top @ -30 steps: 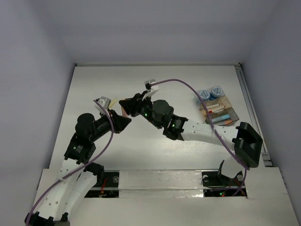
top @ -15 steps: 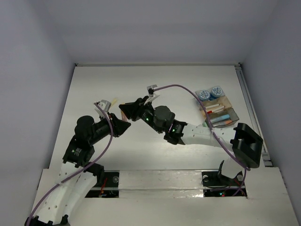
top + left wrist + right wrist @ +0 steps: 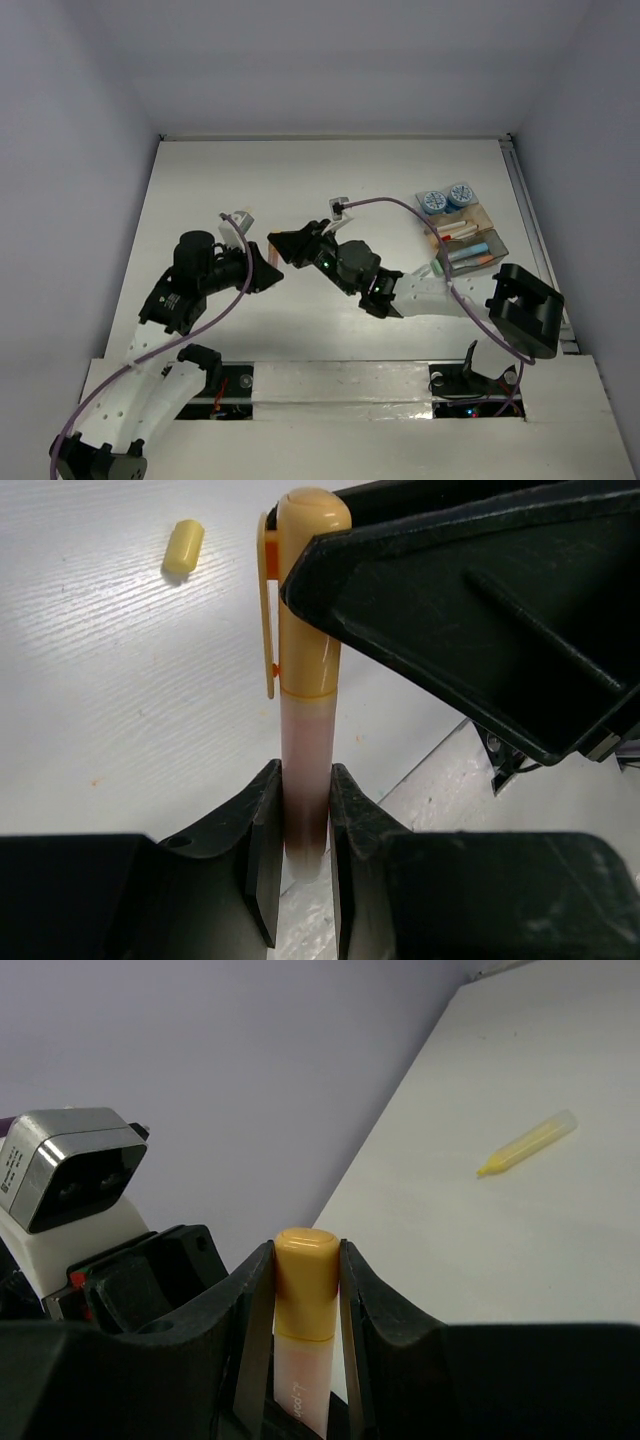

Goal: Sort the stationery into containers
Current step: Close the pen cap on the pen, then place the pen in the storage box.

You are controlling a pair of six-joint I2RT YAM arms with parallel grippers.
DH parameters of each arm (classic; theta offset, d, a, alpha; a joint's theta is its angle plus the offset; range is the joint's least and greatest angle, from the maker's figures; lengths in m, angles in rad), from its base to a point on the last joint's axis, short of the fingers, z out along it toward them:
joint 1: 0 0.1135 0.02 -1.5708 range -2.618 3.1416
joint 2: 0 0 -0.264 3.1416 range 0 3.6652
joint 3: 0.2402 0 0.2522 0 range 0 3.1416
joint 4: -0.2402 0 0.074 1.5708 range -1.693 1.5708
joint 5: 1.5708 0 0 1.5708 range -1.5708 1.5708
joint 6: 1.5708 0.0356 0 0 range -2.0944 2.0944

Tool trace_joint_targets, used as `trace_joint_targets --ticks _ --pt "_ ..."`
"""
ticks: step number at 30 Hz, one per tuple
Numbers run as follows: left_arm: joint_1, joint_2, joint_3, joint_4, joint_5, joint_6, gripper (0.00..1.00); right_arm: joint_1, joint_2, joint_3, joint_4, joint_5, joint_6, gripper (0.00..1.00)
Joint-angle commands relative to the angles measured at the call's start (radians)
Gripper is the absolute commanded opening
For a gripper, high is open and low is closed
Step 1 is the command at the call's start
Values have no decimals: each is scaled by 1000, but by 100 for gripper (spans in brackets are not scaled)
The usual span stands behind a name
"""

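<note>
The left end effector (image 3: pixel 303 825) pinches the pale barrel of an orange-capped highlighter (image 3: pixel 305 670), and the right end effector (image 3: pixel 307 1290) grips its cap. It hangs between them above the table (image 3: pixel 200 180), well apart from the trays (image 3: pixel 465 240).

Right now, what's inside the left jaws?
The pale pink barrel of the orange-capped pen, pinched near its rounded end. The right jaws grip its cap and cover one side of it.
</note>
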Motion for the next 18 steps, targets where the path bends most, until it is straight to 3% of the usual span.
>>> trace_joint_targets --ticks 1,18 --pt "36 19 164 353 -207 -2 0 133 24 -95 -176 -208 46 0" --pt "36 87 241 367 -243 -4 0 206 56 -103 -173 -194 77 0"
